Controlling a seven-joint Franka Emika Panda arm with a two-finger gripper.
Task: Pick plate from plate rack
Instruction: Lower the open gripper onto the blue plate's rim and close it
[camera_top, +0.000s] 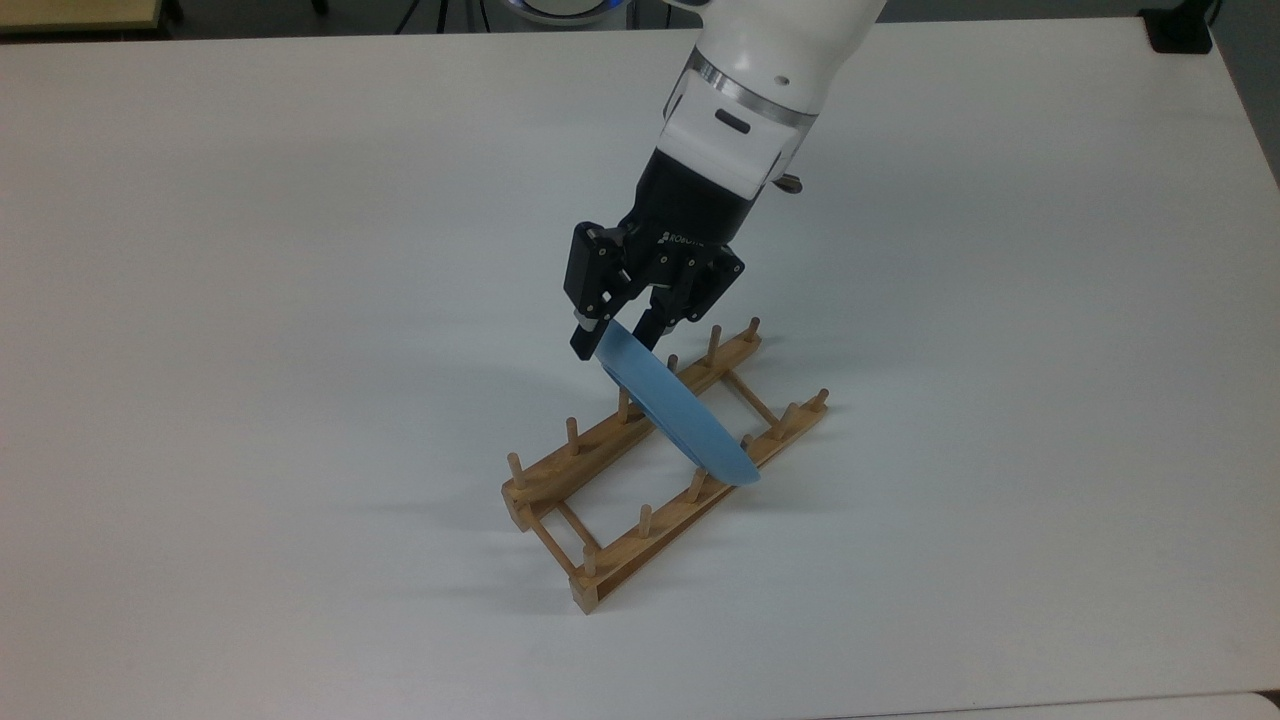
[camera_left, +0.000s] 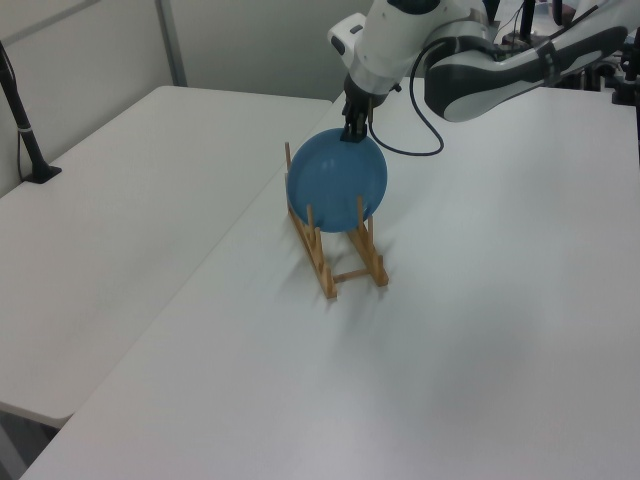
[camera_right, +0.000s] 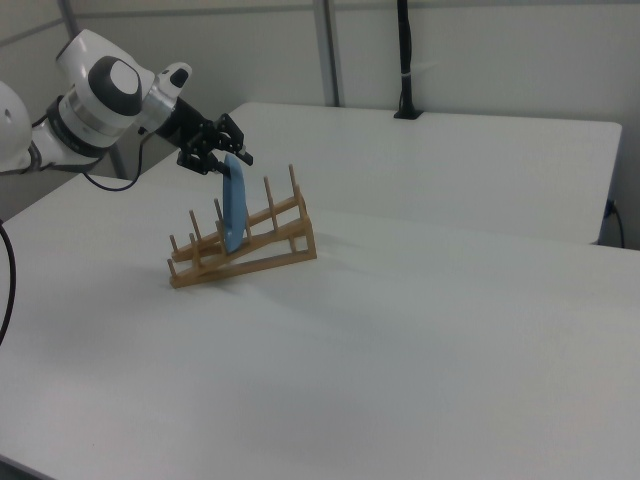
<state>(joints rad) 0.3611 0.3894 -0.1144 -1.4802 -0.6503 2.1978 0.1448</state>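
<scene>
- Right now the round light-blue matte plate (camera_top: 670, 410) is standing on edge in the light wooden plate rack (camera_top: 610, 500), slotted between upright pegs a little past the middle of the two rails, and in the top view it is leaning toward the upper left.
- Black two-finger jaws of the gripper (camera_top: 612, 343) are straddling the plate's top rim, one finger on each face; they are sitting narrowly around the rim, yet I cannot tell whether they are actually clamping it.
- In the left view the gripper (camera_left: 353, 130) is reaching down onto the top of the plate (camera_left: 335, 182), whose broad face is showing, while the rack (camera_left: 335, 255) is resting under it.
- In the right view the plate (camera_right: 234, 205) is appearing edge-on, upright in the rack (camera_right: 245, 245), with the gripper (camera_right: 225, 155) at its upper edge.
- Beneath everything, the white bench (camera_top: 250, 300) is carrying the rack.
</scene>
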